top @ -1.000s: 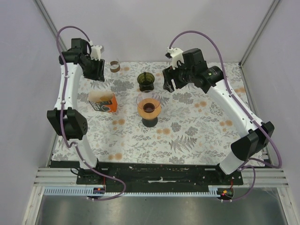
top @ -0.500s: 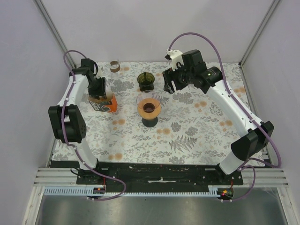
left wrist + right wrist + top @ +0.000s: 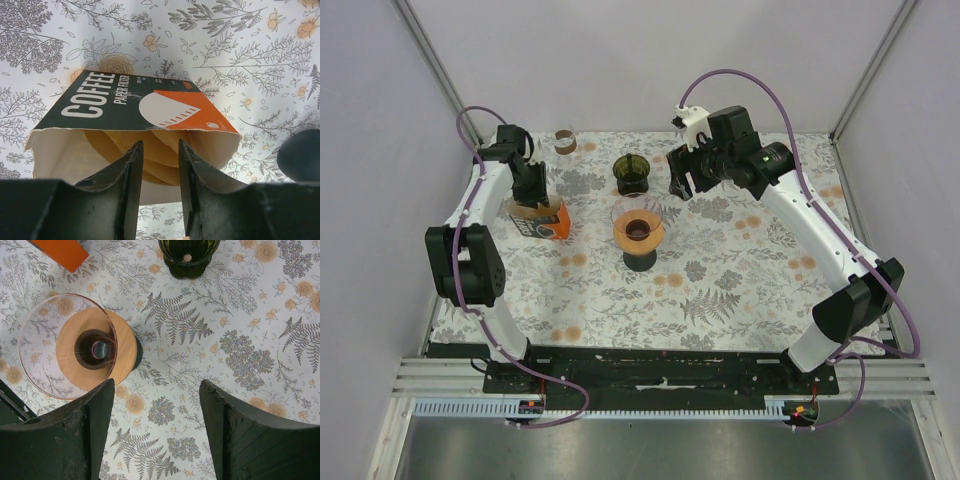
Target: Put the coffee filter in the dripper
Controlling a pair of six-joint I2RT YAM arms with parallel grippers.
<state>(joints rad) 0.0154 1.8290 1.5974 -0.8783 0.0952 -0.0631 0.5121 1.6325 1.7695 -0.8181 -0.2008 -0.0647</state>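
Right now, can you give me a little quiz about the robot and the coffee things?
1. True or false: a paper filter already sits in the glass dripper.
2. Fill in: the right gripper above the table is wide ___.
3. Which gripper is at the torn-open end of the coffee filter box? A: left gripper. B: right gripper.
Key: 1 false; 2 open; 3 A.

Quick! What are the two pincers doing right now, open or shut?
Left pincer: slightly open at the coffee filter box mouth, gripping nothing.
Right pincer: wide open, empty, near the dripper.
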